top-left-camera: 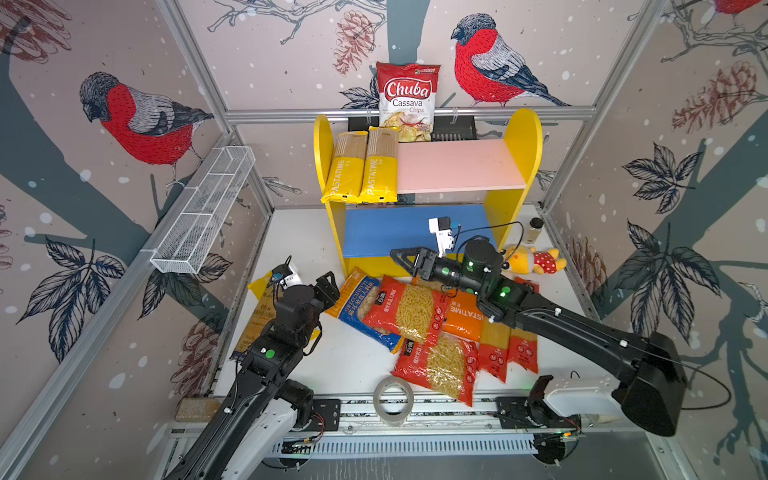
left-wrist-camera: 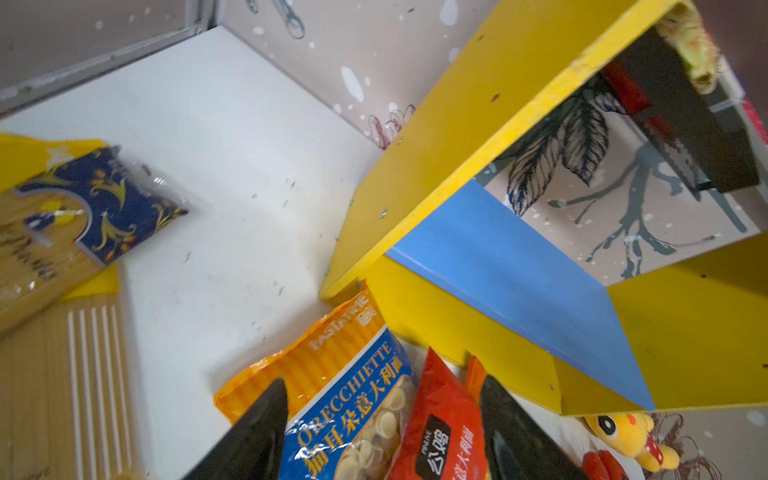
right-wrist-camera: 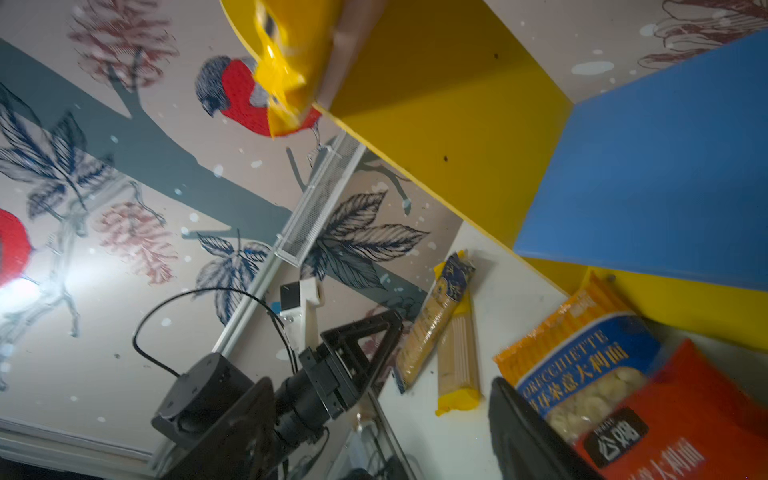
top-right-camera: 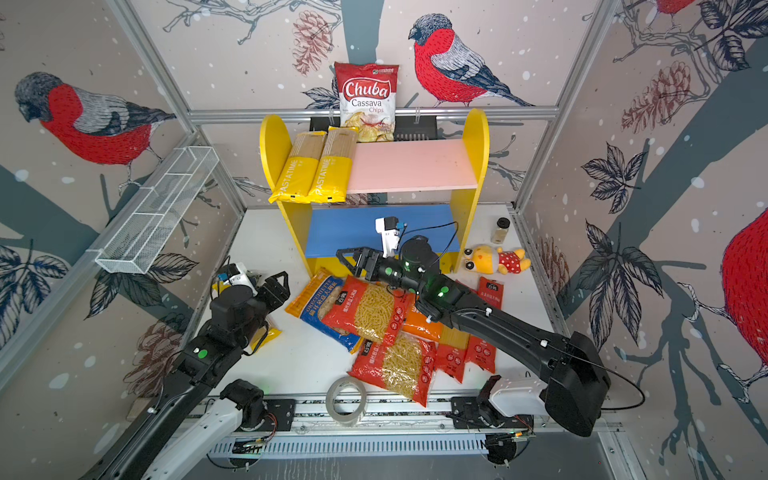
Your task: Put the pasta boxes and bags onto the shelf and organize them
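**Arms in from the front rail, jaws empty, most pasta unshelved**

Nearest the onlooker, the left arm and right arm reached over the table. The left gripper hung with jaws spread, holding nothing, beside the blue-orange orecchiette bag. The right gripper hovered above the red short-pasta bag, jaws likewise apart and empty.

The shelf stood at the back. Its pink upper board carried two yellow PASTATIME packs side by side at the left end. The blue lower board was bare.

On the table, the red short-pasta bag lay over the orecchiette bag and an orange bag. A second red bag and red spaghetti packs lay nearer the front. Under the left arm, a navy-gold spaghetti pack rested on another yellow pack.

Assessment: a fresh pick appeared due. The top red bag ought to go first, since it pinned its neighbours. It should be pinched across a sealed end, not the loose middle, lifted clear, then set well back on the blue board. Long packs would sit best beside the yellow pair. The plush toy and tape roll were no part of the job.
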Tool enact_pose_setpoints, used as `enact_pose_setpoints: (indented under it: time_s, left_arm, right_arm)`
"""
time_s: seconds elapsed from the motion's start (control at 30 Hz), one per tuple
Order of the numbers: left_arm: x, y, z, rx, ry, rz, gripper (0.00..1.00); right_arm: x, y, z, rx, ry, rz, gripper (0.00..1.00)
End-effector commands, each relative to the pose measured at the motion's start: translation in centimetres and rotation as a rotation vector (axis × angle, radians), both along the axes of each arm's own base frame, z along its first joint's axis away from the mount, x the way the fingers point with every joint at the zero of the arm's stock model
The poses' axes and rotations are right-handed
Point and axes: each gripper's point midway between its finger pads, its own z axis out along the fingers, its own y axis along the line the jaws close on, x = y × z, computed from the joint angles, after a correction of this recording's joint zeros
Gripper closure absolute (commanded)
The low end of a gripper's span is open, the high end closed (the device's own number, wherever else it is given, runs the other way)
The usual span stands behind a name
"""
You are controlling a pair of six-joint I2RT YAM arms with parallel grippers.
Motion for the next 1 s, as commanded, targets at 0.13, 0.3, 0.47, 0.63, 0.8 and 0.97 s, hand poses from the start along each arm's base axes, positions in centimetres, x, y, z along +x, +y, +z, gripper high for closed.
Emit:
enact_pose_setpoints:
  time_s: [0.13, 0.3, 0.47, 0.63, 0.8, 0.97]
  left_arm:
    - [-0.1, 2.2, -6.6, -0.131, 0.109, 0.142, 0.27]
    - [0.0, 4.1, -10.8, -0.260, 0.180, 0.197, 0.27]
    - [-1.0, 8.4, -10.6, -0.199, 0.161, 0.380, 0.27]
    - [-3.5, 13.5, -8.6, -0.022, 0.155, 0.646, 0.28]
    - [-3.2, 13.8, -7.7, 0.001, 0.130, 0.646, 0.28]
    - [-2.8, 13.1, -7.9, -0.012, 0.126, 0.605, 0.28]
  right_arm:
    - [-2.2, 5.3, -7.6, -0.268, -0.082, 0.096, 0.26]
    - [-4.6, 11.6, -14.4, -0.436, -0.019, 0.316, 0.32]
    - [-7.0, 17.0, -19.7, -0.581, 0.006, 0.445, 0.34]
    - [-6.8, 20.4, -24.0, -0.612, 0.101, 0.483, 0.36]
    - [-6.7, 22.4, -27.3, -0.635, 0.178, 0.489, 0.36]
    - [-6.9, 24.0, -29.1, -0.625, 0.225, 0.524, 0.36]
